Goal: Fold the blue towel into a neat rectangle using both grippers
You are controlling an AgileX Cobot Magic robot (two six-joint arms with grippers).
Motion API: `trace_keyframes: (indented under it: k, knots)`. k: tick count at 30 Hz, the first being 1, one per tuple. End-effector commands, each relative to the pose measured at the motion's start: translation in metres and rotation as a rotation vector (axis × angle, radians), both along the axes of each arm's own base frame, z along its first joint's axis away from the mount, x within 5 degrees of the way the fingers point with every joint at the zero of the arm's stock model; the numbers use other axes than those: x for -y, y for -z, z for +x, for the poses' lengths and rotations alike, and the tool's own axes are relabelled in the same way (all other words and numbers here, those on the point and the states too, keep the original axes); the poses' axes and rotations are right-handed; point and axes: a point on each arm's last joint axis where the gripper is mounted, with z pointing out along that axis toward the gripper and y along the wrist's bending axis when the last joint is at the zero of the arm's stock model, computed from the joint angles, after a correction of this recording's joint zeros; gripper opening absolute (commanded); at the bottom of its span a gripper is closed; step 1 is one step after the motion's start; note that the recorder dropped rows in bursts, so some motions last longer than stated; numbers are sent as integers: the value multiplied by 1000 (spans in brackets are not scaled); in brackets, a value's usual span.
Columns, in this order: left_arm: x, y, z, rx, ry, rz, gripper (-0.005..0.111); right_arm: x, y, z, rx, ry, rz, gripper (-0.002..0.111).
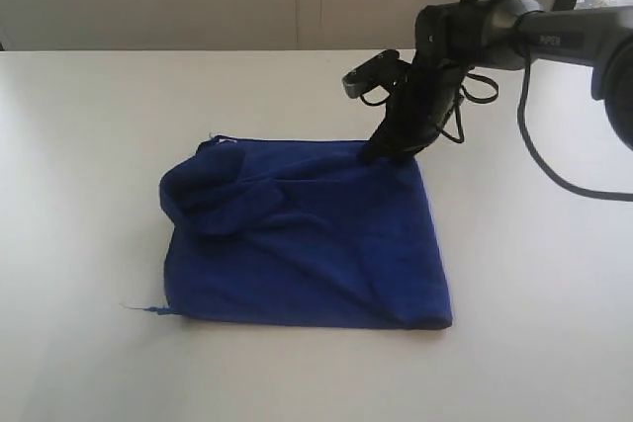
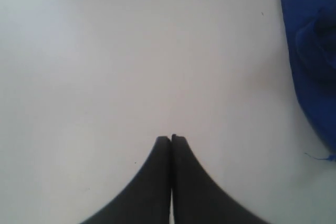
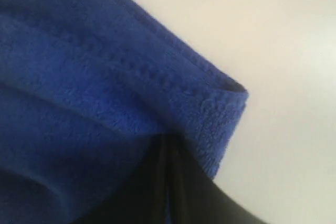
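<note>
Cloth is caught in the right tool [image 3: 169, 148]: its two dark fingers are pressed together on the far right corner of the blue towel [image 1: 307, 244], at the stitched hem. The left tool [image 2: 171, 139] is closed too, holding nothing, over bare white bench [image 1: 89, 145], apart from the towel's edge. The towel lies doubled over mid-bench, deep blue and fluffy. Its far left part is bunched into a soft hump, with a small white label [image 1: 226, 141] at that corner. A loose thread [image 1: 140, 308] trails from the near left corner.

Blue towel [image 1: 307, 244] on white table [image 1: 89, 195], left end bunched; right claw [image 1: 376, 152] touching back-right corner.
</note>
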Motion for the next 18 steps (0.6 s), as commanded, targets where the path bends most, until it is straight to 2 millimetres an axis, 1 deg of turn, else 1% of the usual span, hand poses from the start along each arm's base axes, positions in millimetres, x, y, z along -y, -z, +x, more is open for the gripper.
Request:
trace_keyframes:
  k: [1, 3, 5, 6, 7, 10, 13, 16, 18]
  knots:
    - [0, 1, -1, -3, -3, -5, 0, 36, 16, -7, -139, 276, -83, 0]
    - [0, 1, -1, -3, -3, -5, 0, 50, 16, -15, -217, 345, -162, 0]
    - [0, 1, -1, -3, -3, -5, 0, 58, 14, -23, -294, 408, -227, 0]
    - [0, 1, -1, -3, -3, -5, 0, 61, 12, -27, -331, 425, -252, 0]
    - [0, 1, -1, -3, -3, -5, 0, 61, 11, -27, -328, 430, -251, 0]
    - [0, 1, -1, -3, -3, -5, 0, 58, 4, -32, -332, 436, -224, 0]
    - [0, 1, -1, -3, -3, -5, 0, 47, -8, -45, -349, 426, -176, 0]
    - [0, 1, -1, -3, -3, -5, 0, 40, -26, -54, -323, 395, -181, 0]
    - [0, 1, -1, -3, -3, -5, 0, 34, -44, -58, -282, 370, -170, 0]
